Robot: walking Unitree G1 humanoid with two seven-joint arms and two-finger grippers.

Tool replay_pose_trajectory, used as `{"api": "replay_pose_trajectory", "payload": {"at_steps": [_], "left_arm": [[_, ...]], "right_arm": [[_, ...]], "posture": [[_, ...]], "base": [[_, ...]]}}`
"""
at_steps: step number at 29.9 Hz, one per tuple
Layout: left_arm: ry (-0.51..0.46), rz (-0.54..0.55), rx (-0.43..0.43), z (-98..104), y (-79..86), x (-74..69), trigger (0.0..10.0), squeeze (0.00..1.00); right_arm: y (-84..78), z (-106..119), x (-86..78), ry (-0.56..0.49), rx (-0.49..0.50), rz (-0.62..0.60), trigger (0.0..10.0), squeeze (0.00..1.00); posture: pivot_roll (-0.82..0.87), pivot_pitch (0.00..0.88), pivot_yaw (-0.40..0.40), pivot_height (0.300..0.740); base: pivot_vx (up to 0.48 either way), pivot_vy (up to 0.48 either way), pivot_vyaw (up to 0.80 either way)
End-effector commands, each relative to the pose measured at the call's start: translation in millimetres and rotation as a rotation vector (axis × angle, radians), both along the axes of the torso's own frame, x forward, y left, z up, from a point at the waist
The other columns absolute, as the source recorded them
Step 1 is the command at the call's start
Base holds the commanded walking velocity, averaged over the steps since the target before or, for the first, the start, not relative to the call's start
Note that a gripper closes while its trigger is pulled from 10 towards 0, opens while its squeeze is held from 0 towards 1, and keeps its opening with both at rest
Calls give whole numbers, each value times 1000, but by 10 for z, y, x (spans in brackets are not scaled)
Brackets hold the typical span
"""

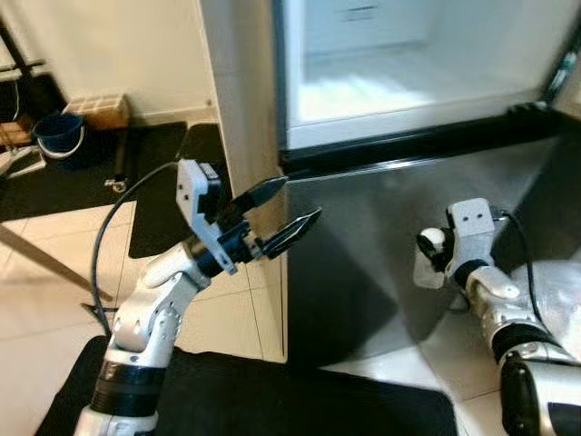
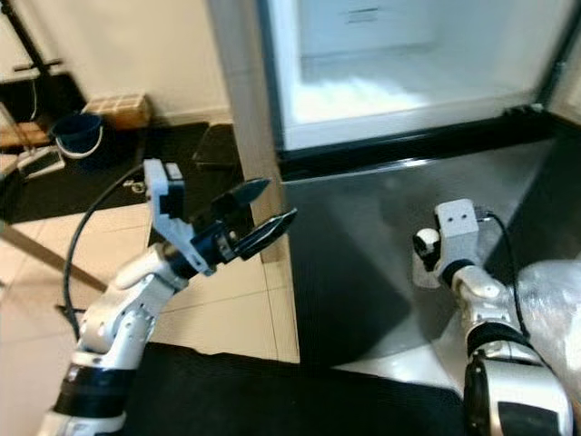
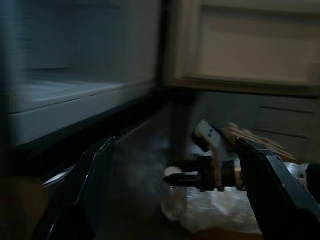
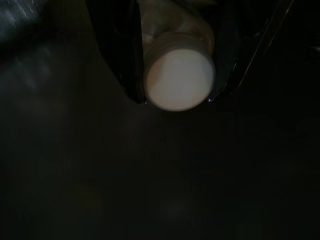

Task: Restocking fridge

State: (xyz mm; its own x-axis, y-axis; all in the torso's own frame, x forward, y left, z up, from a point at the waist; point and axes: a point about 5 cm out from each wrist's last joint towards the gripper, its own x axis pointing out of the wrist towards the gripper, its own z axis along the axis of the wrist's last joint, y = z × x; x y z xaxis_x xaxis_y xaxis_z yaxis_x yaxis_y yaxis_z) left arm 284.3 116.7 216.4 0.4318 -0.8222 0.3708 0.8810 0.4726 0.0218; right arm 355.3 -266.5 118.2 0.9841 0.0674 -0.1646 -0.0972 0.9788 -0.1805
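- My right tool (image 1: 427, 257) sits lower right of the head view, and it's clamped on a small clear bottle (image 4: 176, 37) with a white cap (image 4: 179, 78).
- In the right wrist view the bottle is pinched between the two black fingers (image 4: 131, 60), one on each side of the neck, with the cap poking out just past the fingertips.
- From the head camera I can see the white cap at the left end of that tool, right in front of the dark steel lower front of the fridge (image 1: 381, 227).
- My left tool (image 1: 290, 207) is up in the middle of the frame, fingers spread apart and holding nothing, tips pointing right toward the fridge's edge.
- The bottle is well to the right of the left tool and lower; the left wrist view shows it across the way, held by the other arm, with a crinkly plastic bag (image 3: 225, 212) under it.
- The fridge's upper compartment (image 1: 427, 73) is open at the top of the frame, bright white inside, and I can't make out any items on the shelf.
- There's a blue bucket (image 1: 58, 133) in the upper left, on a dark mat (image 1: 82, 173) next to pale floor tiles (image 1: 54, 272).
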Motion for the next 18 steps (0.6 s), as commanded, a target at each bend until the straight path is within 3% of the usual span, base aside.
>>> {"api": "replay_pose_trajectory", "payload": {"at_steps": [1, 4, 6, 7, 10, 13, 14, 17, 18], "left_arm": [[5, -16, 12, -5, 1, -24, 10000, 0], [5, -22, 10, -2, -1, -29, 10000, 0], [-1, -35, 6, 7, -13, -41, 10000, 0], [-9, -43, -1, 16, -22, -51, 10000, 0], [-11, -45, -3, 18, -24, -53, 10000, 0], [-18, -52, -6, 25, -30, -61, 10000, 0], [-18, -52, -6, 25, -30, -61, 10000, 0], [-23, -53, -7, 36, -29, -59, 10000, 0], [-23, -53, -7, 36, -29, -59, 10000, 0]], "right_arm": [[-55, -45, -33, 16, -17, -46, 10000, 0], [-88, -113, -65, 58, -35, -77, 10000, 0], [-135, -334, -183, 175, -62, -123, 10000, 0], [-153, -595, -348, 293, -77, -154, 10000, 0], [-153, -692, -417, 336, -84, -162, 10000, 0], [-121, -1051, -709, 481, -57, -190, 10000, 0], [-121, -1051, -709, 481, -57, -190, 10000, 0], [-41, -1488, -1170, 677, -65, -188, 10000, 0], [-41, -1488, -1170, 677, -65, -188, 10000, 0]], "posture": [[1, 0, 17, 740], [1, 0, 17, 740], [1, 0, 17, 740], [1, 0, 17, 740], [1, 0, 17, 740], [-2, 0, 17, 740], [-2, 0, 17, 740], [-1, 0, 17, 740], [-1, 0, 17, 740]], "base": [[0, 0, 0], [0, 0, 0], [0, 0, 0], [0, 0, 0], [0, 0, 0], [257, 0, 0], [262, 0, 0], [294, 0, 0], [304, 0, 0]]}}
